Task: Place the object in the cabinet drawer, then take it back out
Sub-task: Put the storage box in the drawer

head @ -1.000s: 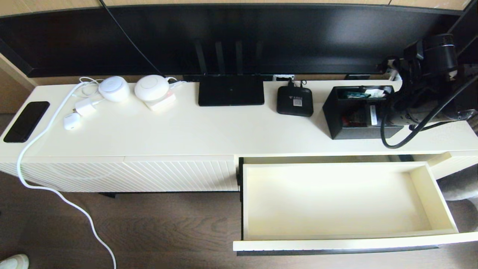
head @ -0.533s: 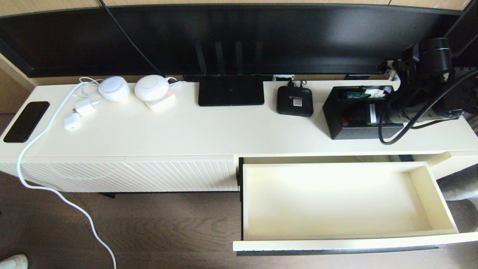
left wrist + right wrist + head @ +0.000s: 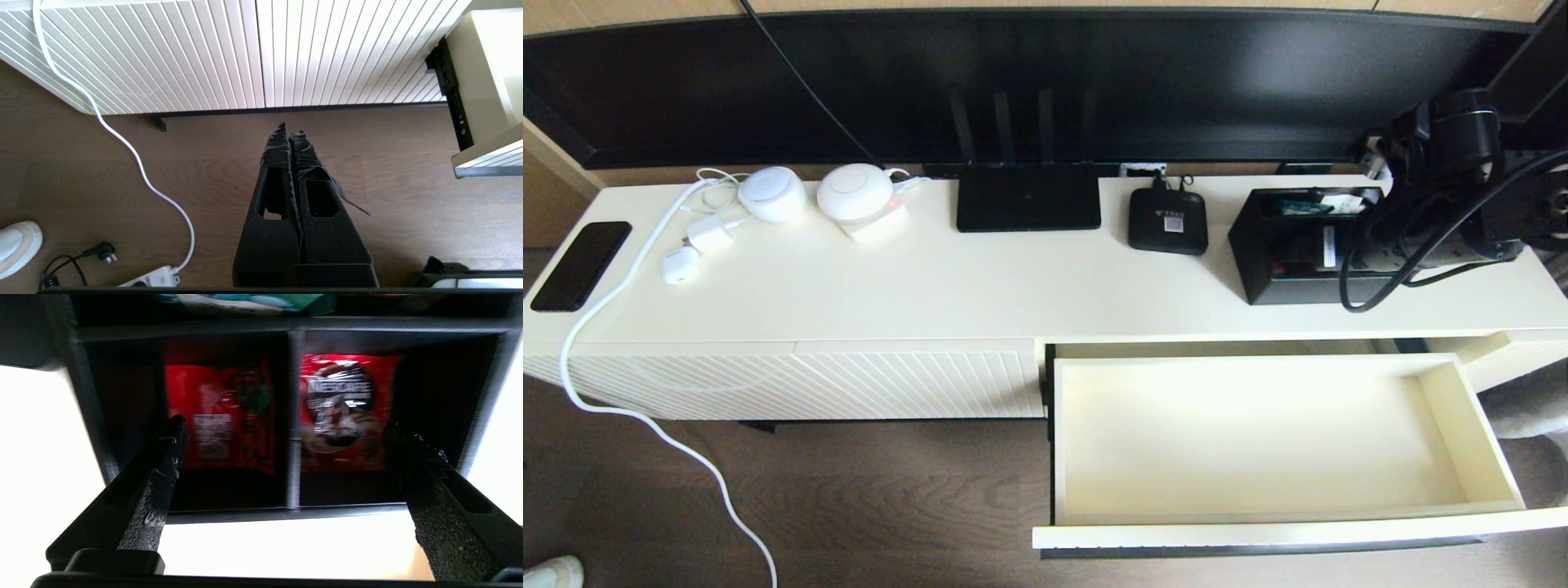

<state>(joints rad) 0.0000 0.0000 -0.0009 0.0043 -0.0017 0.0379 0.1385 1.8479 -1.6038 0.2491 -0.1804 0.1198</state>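
Organiser box (image 3: 1294,249), black with three compartments, stands on the cream cabinet surface (image 3: 980,286) at about 2 o'clock in the head view, directly behind the pulled-out drawer (image 3: 1478,433). The drawer occupies the 4 to 5 o'clock region; its smooth cream interior holds nothing and its front edge faces the robot. The right hand (image 3: 286,437) is over the box, its arm entering from 3 o'clock with a black cable looping across the box's right end. In the right wrist view its two fingers (image 3: 163,473) stand spread wide apart, released, one over each of the two square compartments, with the central divider between them. Each square compartment contains a red packet (image 3: 345,412); green packets (image 3: 261,300) lie in the long compartment beyond. Whether the fingertips touch the box cannot be told.

The left hand (image 3: 291,132) is parked low over the wooden floor (image 3: 204,171) in front of the ribbed cabinet front (image 3: 163,53), its fingers pressed together, clenched on nothing.

On the surface, left of the box toward 12 o'clock, sit a small black rounded-square device (image 3: 1168,222) and a flat black router (image 3: 1028,198) with four antennas. Two white round devices (image 3: 854,192), a white charger (image 3: 711,234) and a black phone (image 3: 580,265) lie toward 10 o'clock, and a white cable (image 3: 629,408) trails to the floor.
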